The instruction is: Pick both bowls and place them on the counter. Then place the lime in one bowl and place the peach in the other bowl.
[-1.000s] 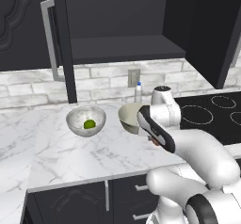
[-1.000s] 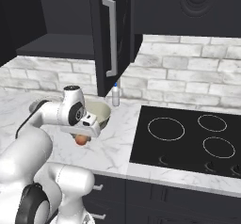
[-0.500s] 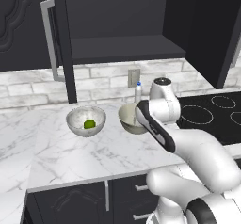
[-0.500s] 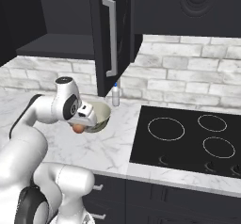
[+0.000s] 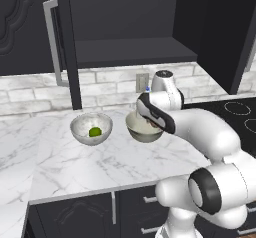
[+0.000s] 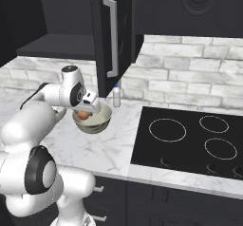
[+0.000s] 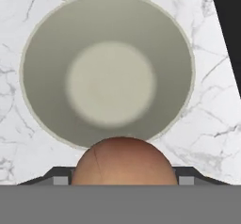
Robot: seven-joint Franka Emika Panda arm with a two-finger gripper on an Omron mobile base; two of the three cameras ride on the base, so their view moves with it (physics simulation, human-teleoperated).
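While the white arm hangs over the broad white marble table (image 5: 75, 167), its jaws are clamped on the small round reddish-orange peach (image 7: 123, 161), held just above the near rim of the empty cream bowl with the pale rim (image 7: 108, 68). From the right side the gripper (image 6: 84, 114) sits right over that bowl, peach showing beneath it. Beside it, a little apart, the white-grey marbled bowl (image 5: 91, 128) already holds the small dark-green lime (image 5: 95, 131). Both bowls stand on the table, so this looks like the last step: dropping the peach in. I'd say the hand needs to ease slightly further over the bowl's middle, then part the jaws so the fruit lands inside rather than clipping the rim.
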